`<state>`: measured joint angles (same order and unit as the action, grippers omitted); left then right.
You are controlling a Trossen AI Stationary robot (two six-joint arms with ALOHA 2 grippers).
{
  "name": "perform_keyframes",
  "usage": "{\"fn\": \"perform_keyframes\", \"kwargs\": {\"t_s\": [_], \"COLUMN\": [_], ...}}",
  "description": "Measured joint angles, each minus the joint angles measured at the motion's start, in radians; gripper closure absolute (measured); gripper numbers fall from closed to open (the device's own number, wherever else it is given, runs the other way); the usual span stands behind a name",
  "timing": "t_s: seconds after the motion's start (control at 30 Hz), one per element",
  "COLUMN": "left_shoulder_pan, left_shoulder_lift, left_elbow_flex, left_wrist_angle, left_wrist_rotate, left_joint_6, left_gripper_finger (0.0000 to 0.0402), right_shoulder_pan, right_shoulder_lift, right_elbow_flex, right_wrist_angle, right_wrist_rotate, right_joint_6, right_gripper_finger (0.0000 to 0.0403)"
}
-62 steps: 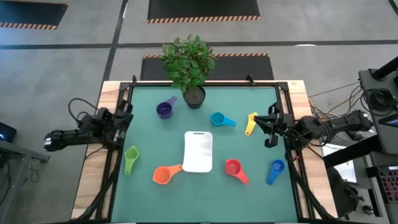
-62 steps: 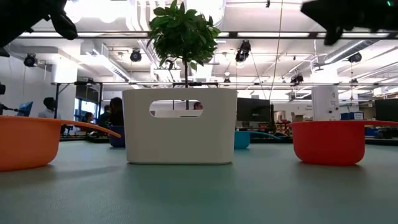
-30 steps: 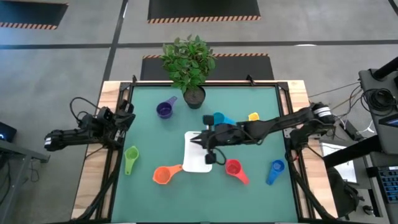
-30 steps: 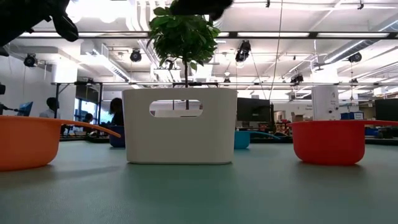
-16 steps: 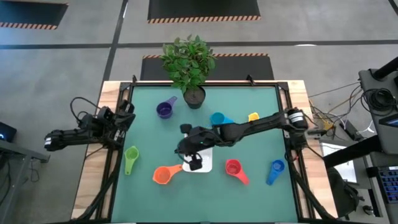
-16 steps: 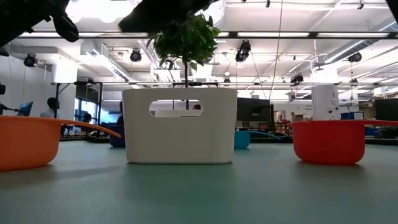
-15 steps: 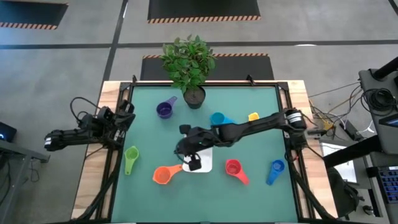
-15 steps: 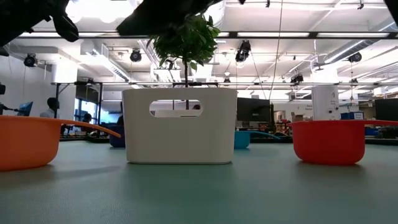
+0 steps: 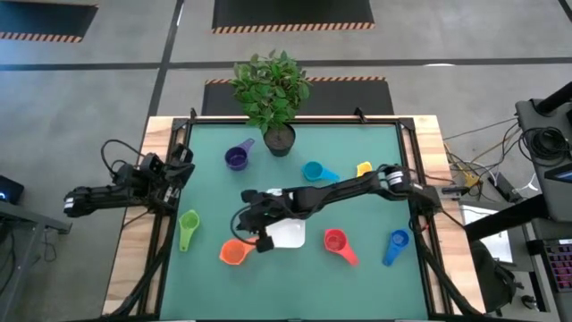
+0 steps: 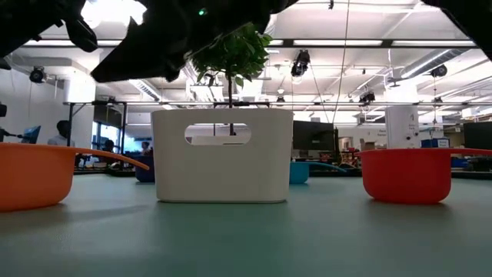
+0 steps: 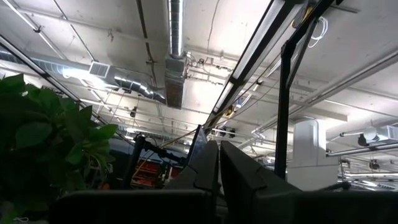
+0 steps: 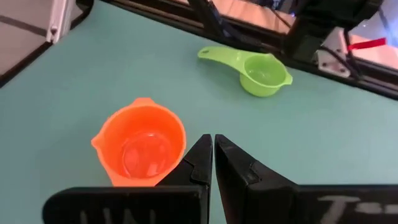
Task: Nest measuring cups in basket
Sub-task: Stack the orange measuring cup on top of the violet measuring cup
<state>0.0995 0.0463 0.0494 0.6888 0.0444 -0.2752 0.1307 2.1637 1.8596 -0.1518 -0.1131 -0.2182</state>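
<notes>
My right gripper [image 9: 243, 225] reaches across the table from the right. It hangs shut above the orange cup [image 9: 234, 252] and touches nothing; its wrist view shows the orange cup [image 12: 140, 149] just beyond the fingertips [image 12: 212, 142]. The white basket [image 9: 288, 236] stands on the mat, partly under that arm. The green cup [image 9: 188, 224], purple cup [image 9: 235, 158], teal cup [image 9: 315, 171], yellow cup [image 9: 363, 167], red cup [image 9: 335, 241] and blue cup [image 9: 397, 240] rest on the mat around it. My left gripper [image 9: 179, 168] waits shut at the table's left edge, pointing upward [image 11: 217, 152].
A dark plant pot [image 9: 279, 139] with a leafy plant stands at the far edge. In the low view the basket [image 10: 223, 154] stands between the orange cup [image 10: 31, 175] and the red cup [image 10: 407, 175]. Black rails [image 9: 170, 224] frame the mat.
My right arm has swept from the table's right edge toward the table's left and near edges, ending over the orange cup, and has come lower in the low view. No cup and not the basket has moved.
</notes>
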Motion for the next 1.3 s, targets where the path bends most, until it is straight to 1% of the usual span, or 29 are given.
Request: {"fn": "perform_keyframes", "kwargs": {"t_s": [0.3,0.4,0.53,0.77,0.9,1.03,1.17,1.3], "left_shoulder_pan": [0.0,0.0,0.0,0.0,0.0,0.0,0.0,0.0], "left_shoulder_lift": [0.0,0.0,0.0,0.0,0.0,0.0,0.0,0.0], "left_elbow_flex": [0.0,0.0,0.0,0.0,0.0,0.0,0.0,0.0], "left_wrist_angle": [-0.001,-0.001,-0.001,-0.002,-0.002,-0.002,-0.002,-0.001], "left_wrist_rotate": [0.0,0.001,0.001,0.001,0.001,0.0,0.0,0.0], "left_joint_6": [0.0,0.0,0.0,0.0,0.0,0.0,0.0,0.0], "left_gripper_finger": [0.0402,0.0402,0.0402,0.0402,0.0402,0.0402,0.0402,0.0402], "right_shoulder_pan": [0.004,0.009,0.02,0.027,0.027,0.026,0.03,0.036], "right_shoulder_lift": [0.127,0.165,0.196,0.226,0.225,0.225,0.234,0.27], "right_elbow_flex": [0.214,0.271,0.318,0.331,0.323,0.32,0.32,0.323], "right_wrist_angle": [-0.16,-0.206,-0.228,-0.242,-0.239,-0.238,-0.225,-0.219], "right_wrist_rotate": [0.0,0.0,0.001,0.007,0.008,0.009,0.009,0.009], "right_joint_6": [0.001,0.001,0.021,0.131,0.182,0.202,0.202,0.197], "right_gripper_finger": [0.0388,0.0371,0.0331,0.0244,0.0211,0.0199,0.0197,0.0197]}}
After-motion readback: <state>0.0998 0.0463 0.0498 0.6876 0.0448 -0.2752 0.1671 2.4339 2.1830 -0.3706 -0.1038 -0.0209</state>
